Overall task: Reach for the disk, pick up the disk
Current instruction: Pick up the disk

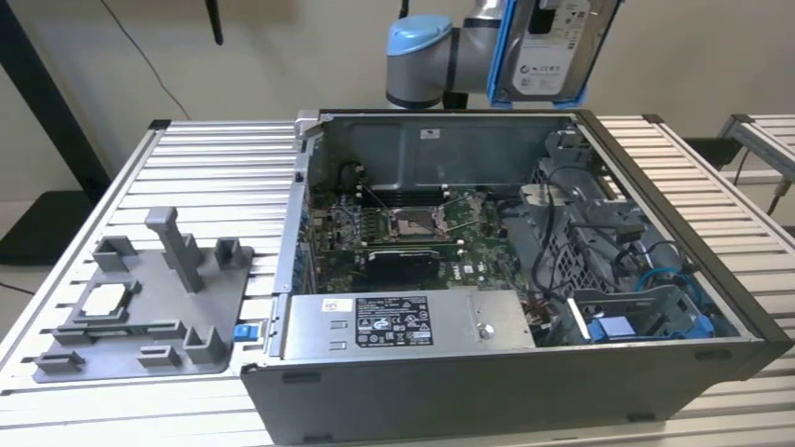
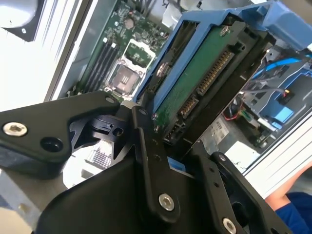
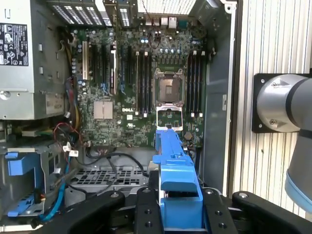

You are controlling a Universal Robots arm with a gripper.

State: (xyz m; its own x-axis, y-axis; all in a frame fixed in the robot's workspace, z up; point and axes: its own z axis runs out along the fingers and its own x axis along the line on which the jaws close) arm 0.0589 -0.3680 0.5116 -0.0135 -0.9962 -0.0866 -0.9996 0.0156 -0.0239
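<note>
While I watch this from the remote station, the gripper (image 2: 168, 134) is clamped on the disk (image 1: 554, 48), with black fingers (image 2: 146, 161) pressing either side of its blue frame. The first wrist view shows the same grasp, with the frame edge-on between the fingers. The disk is up in the air, clear of everything, above the far wall of the open computer case (image 1: 497, 400). Its label face is toward the exterior camera and it is tilted a bit. In the second wrist view I see its green circuit-board side and connector row. The case sits on the slatted bench (image 1: 211, 168), toward the bench edge on the exterior view's right. Inside it are the motherboard (image 1: 410, 228) with an open processor socket (image 3: 169, 84), the power supply (image 1: 404, 321) along the near wall, and a blue bracket (image 1: 617, 329) in the drive cage at the case's near corner on the exterior view's right. A grey fixture plate (image 1: 125, 337) lies by the bench's near corner on the exterior view's left, well apart from the disk, with a small silver chip (image 1: 102, 298) resting in one pocket. The arm (image 1: 423, 56) stands behind the case's far wall. A blue sleeve (image 2: 295, 207) shows beyond the bench edge in the second wrist view.
</note>
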